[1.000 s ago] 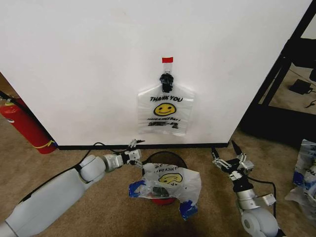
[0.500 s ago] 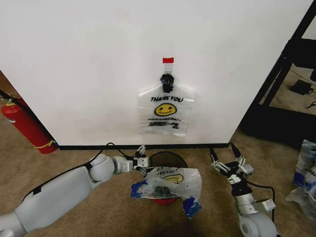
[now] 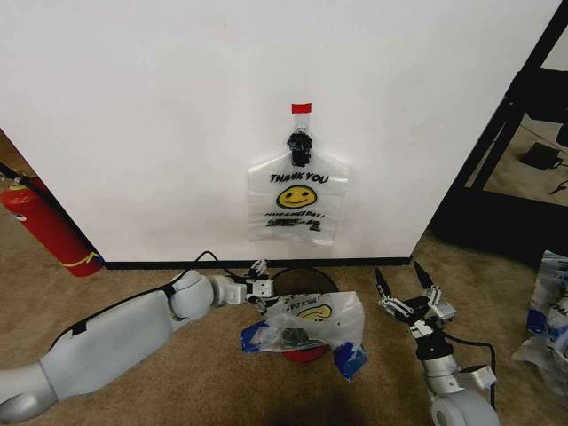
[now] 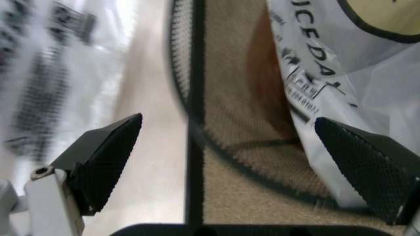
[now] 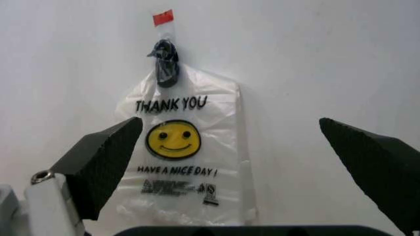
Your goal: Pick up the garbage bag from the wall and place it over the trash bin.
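Observation:
One garbage bag (image 3: 297,200), whitish with a yellow smiley and "THANK YOU", hangs from a black clip on the wall; the right wrist view faces it (image 5: 180,147). A second bag of the same kind (image 3: 303,321) lies crumpled over the trash bin (image 3: 297,281), a black mesh basket with a red base. My left gripper (image 3: 260,288) is low at the bin's left rim, open. In the left wrist view the mesh rim (image 4: 190,98) runs between the fingers and the bag (image 4: 341,73) lies by one fingertip (image 4: 367,167). My right gripper (image 3: 404,291) stands open right of the bin, pointing at the wall.
A red fire extinguisher (image 3: 44,226) leans at the wall's left end. A black rack (image 3: 515,133) stands at the right, with more plastic bags (image 3: 550,311) on the carpet by it. A black cable (image 3: 200,260) runs along my left arm.
My left gripper has moved right, up to the bin's rim. The bag on the bin has shifted slightly right. My right gripper has edged left.

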Motion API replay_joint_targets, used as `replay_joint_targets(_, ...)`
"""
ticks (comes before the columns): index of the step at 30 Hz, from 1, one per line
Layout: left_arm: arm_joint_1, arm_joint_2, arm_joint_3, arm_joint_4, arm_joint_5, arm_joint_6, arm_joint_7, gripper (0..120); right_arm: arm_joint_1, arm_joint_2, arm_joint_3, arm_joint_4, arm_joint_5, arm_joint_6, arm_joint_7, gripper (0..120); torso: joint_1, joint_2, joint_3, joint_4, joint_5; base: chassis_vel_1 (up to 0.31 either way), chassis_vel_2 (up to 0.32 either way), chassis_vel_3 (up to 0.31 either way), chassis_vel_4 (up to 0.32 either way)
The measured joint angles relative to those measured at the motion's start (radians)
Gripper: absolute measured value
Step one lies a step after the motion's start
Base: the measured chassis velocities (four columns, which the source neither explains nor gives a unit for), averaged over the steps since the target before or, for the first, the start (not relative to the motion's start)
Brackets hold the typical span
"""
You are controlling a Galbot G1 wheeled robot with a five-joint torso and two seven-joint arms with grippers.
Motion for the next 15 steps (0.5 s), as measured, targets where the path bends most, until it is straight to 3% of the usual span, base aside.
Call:
replay_joint_targets(7, -0.005, 0.021, -0.041, -0.090, -0.092, 0.025, -0.003, 100, 0.007, 0.002, -0.012, -0.004, 0.000, -0.006, 0.002, 100, 0.000, 0.000, 0.000, -0.0001, 0.0001, 0.000, 0.000, 0.000, 0.000)
replay_joint_targets(15, -0.038, -0.023, -0.029, -0.082, -0.206, 0.088, -0.019, 100, 0.003, 0.012, -0.012, -0.003, -0.007, -0.006, -0.001, 100, 0.000, 0.000, 0.000, -0.0001, 0.0000, 0.000, 0.000, 0.000, 0.000)
